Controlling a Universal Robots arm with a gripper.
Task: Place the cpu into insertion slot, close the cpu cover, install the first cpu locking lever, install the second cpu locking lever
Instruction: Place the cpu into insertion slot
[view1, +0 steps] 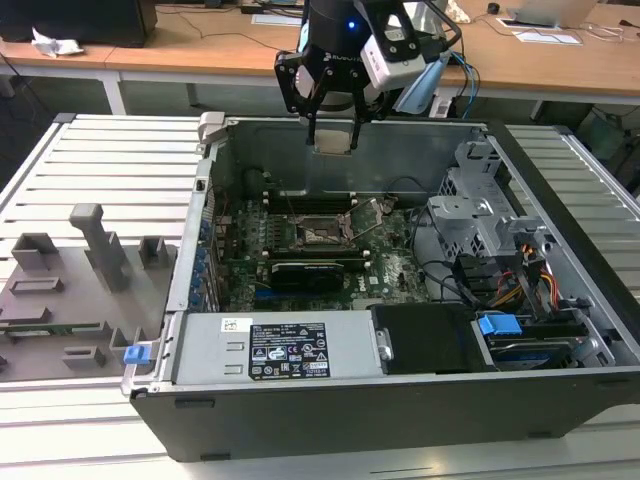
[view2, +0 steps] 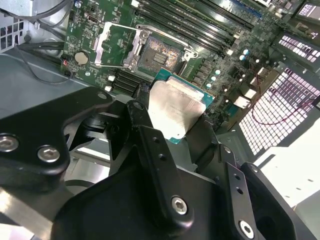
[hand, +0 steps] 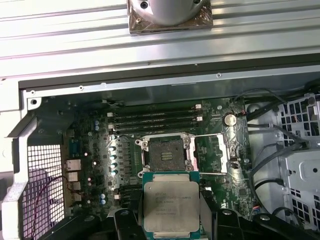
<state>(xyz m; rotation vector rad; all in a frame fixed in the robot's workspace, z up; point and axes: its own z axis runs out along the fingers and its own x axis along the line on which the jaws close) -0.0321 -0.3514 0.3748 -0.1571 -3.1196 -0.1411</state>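
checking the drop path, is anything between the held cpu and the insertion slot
Nothing: in the exterior view only open air separates the cpu from the open insertion slot.

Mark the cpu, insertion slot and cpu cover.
cpu (hand: 171, 205): first wrist view, metal top.
insertion slot (hand: 167, 154): first wrist view, pin field.
cpu cover (view2: 101, 47): second wrist view, frame rail.

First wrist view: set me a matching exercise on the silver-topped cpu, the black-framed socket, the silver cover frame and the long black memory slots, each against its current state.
1. flat square silver-topped cpu
2. square black-framed insertion slot
3. thin silver metal cpu cover
4. long narrow black memory slots

A. swung open beside the insertion slot
B. gripped in the black tool
C. empty, pin field uncovered
D. lying in parallel rows

Pairs: 1-B, 2-C, 3-A, 4-D
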